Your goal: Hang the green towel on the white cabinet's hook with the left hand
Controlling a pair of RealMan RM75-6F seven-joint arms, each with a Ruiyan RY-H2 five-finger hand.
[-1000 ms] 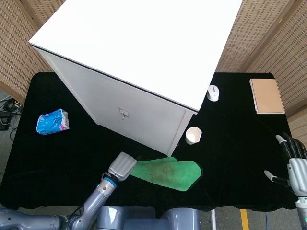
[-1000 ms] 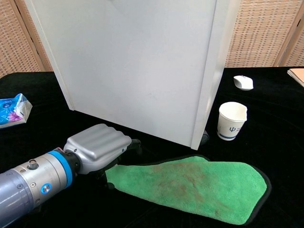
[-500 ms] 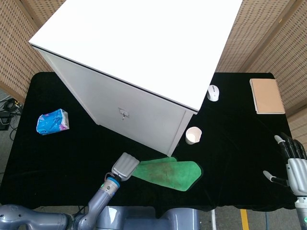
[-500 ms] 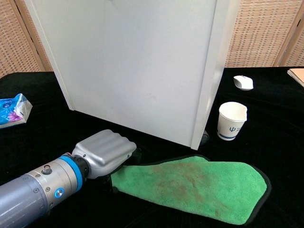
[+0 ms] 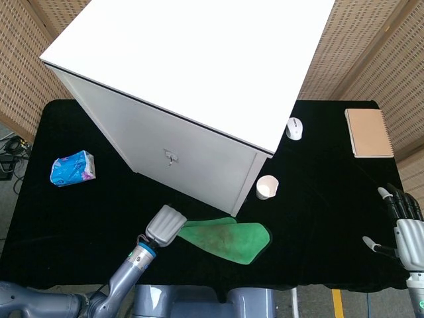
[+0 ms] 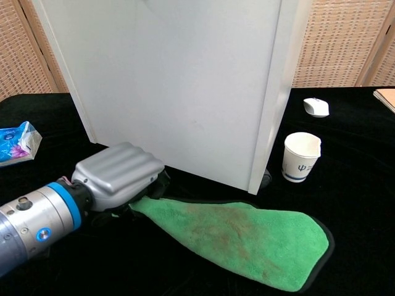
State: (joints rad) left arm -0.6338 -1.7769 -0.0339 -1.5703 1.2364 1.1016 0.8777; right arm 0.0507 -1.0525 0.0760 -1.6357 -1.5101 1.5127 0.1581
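Black table [image 5: 79, 218] holds white cabinet [image 5: 192, 86] with hook [image 5: 171, 158]. Left hand [image 6: 117, 176] grips towel [image 6: 247, 240] by its corner. Right hand [image 5: 405, 228] hangs with fingers spread, holding nothing.

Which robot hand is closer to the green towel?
The left hand. It grips the green towel by its near-left corner. The right hand sits far off at the table's right edge, holding nothing.

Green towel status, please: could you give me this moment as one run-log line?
left hand: grips towel end | towel: on table | hook: bare | right hand: open, idle
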